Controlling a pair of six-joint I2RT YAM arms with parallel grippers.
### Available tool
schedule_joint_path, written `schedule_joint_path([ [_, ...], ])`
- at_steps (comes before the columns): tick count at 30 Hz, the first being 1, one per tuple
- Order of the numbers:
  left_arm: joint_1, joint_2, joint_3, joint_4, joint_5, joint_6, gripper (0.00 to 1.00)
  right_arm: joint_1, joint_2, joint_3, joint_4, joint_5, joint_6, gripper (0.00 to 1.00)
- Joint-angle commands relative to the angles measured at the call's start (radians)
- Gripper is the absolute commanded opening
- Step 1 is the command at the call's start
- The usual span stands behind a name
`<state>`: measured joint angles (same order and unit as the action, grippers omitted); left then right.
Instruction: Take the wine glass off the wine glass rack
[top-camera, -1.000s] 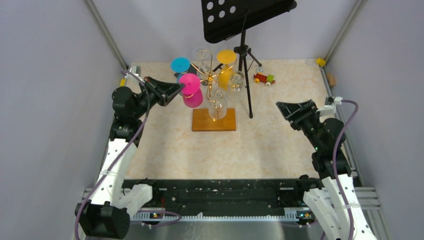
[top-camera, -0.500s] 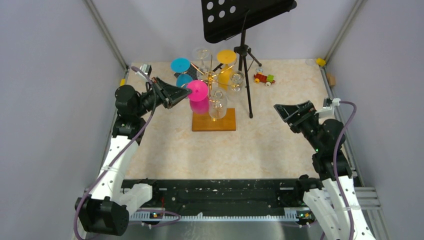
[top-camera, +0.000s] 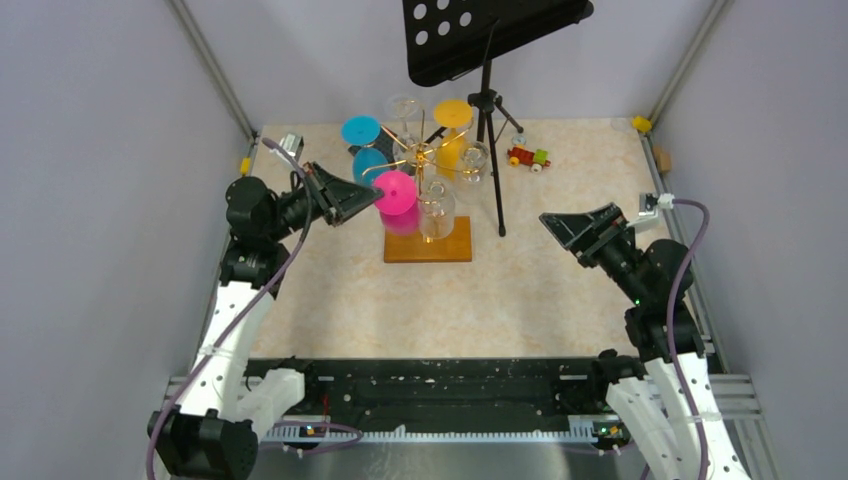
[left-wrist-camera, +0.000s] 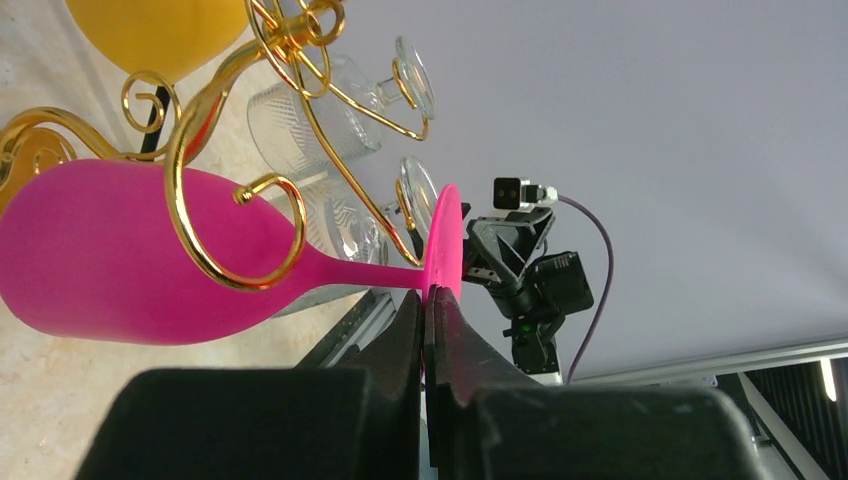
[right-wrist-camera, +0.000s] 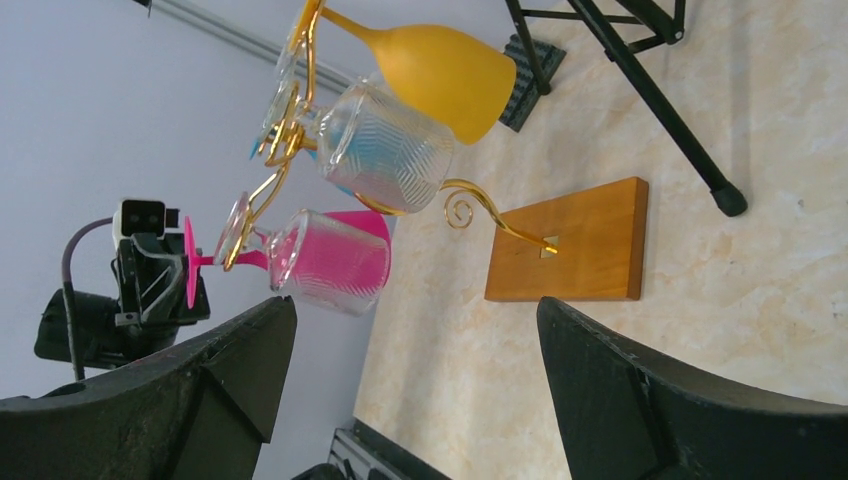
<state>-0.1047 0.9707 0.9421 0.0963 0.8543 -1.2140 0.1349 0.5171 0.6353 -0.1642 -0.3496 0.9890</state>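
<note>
- wine glass rack (top-camera: 410, 246): gold wire, orange-brown base.
- wine glass (top-camera: 397, 193) at the rack's left: magenta.
- music stand (top-camera: 480, 35) behind the rack: black.
- table (top-camera: 540, 290): beige marbling.

**Shiny wire, matt glass**

The rack (top-camera: 418, 152) is glossy gold metal wire on a smooth wooden base (right-wrist-camera: 570, 240). In the left gripper, the pink wine glass (left-wrist-camera: 120, 260) looks matt and frosted; the clear glasses (right-wrist-camera: 385, 150) beside it gleam, ribbed.
</note>
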Motion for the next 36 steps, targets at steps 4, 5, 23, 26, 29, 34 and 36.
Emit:
schedule_joint_path([
  [4, -0.001, -0.103, -0.032, -0.081, 0.018, 0.060, 0.00, -0.008, 0.013, 0.048, 0.012, -0.092, -0.024, 0.93],
  [5, -0.001, -0.114, -0.041, -0.106, 0.014, 0.063, 0.00, -0.008, 0.020, 0.048, 0.005, -0.108, -0.028, 0.93],
  [23, -0.115, -0.207, -0.240, 0.210, 0.118, -0.253, 0.00, 0.197, -0.005, -0.176, 0.411, -0.165, 0.160, 0.94],
  [26, -0.184, -0.173, -0.244, 0.286, 0.117, -0.308, 0.00, 0.212, -0.002, -0.154, 0.407, -0.170, 0.140, 0.94],
  [29, -0.268, -0.129, -0.251, 0.426, 0.083, -0.381, 0.00, 0.213, -0.004, -0.132, 0.424, -0.195, 0.128, 0.94],
  [34, -0.361, -0.057, -0.203, 0.593, 0.024, -0.443, 0.00, 0.213, -0.018, -0.110, 0.456, -0.233, 0.108, 0.94],
  [36, -0.379, -0.040, -0.163, 0.616, -0.008, -0.452, 0.00, 0.212, -0.030, -0.109, 0.465, -0.236, 0.103, 0.94],
])
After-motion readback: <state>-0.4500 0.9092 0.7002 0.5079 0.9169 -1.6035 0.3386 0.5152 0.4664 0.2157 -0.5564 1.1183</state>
